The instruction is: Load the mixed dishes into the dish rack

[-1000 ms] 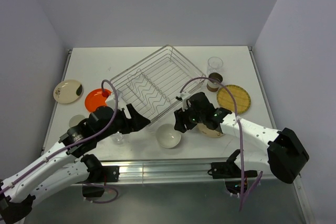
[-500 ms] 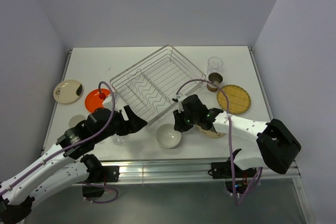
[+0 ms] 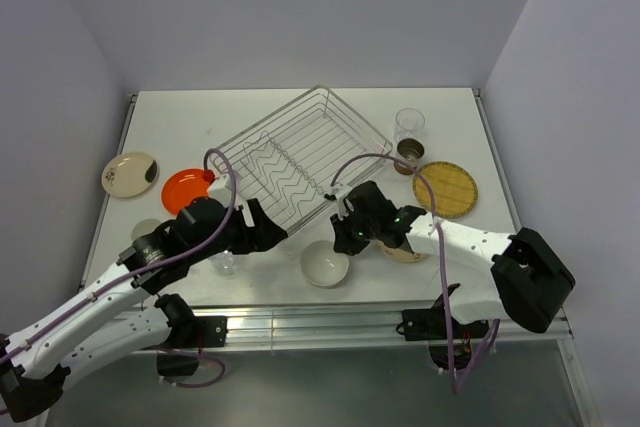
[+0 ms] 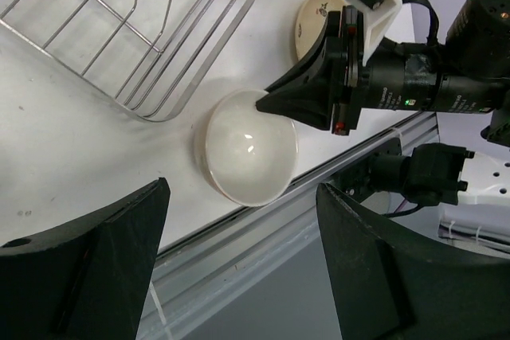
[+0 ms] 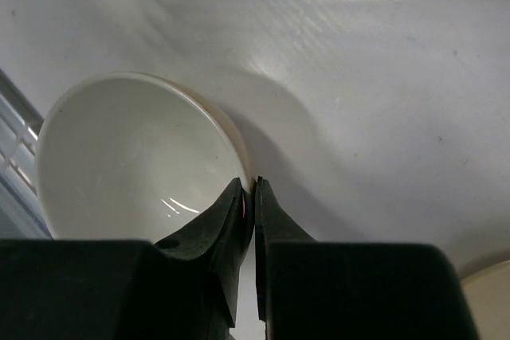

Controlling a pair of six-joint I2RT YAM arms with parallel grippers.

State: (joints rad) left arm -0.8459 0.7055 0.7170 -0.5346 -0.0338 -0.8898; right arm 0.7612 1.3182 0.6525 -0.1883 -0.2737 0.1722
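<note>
Your right gripper (image 5: 249,189) pinches the rim of the white bowl (image 5: 127,157), one finger inside, probably to lift it cleanly. The bowl sits on the desk (image 3: 180,117) just beside the dish rack (image 3: 300,157), at its near corner. Your left gripper (image 3: 262,230) hangs spread alongside, holding nothing.

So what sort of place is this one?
Likely a robot lab bench, not a kitchen: white tabletop walled by bare grey panels, aluminium mounting rail at its near edge, silver wire dish rack as a prop.

Colours: white bowl (image 3: 325,264), orange plate (image 3: 183,187), yellow woven-pattern plate (image 3: 445,188), silver wire dish rack (image 3: 300,162), white desk (image 3: 200,117).
</note>
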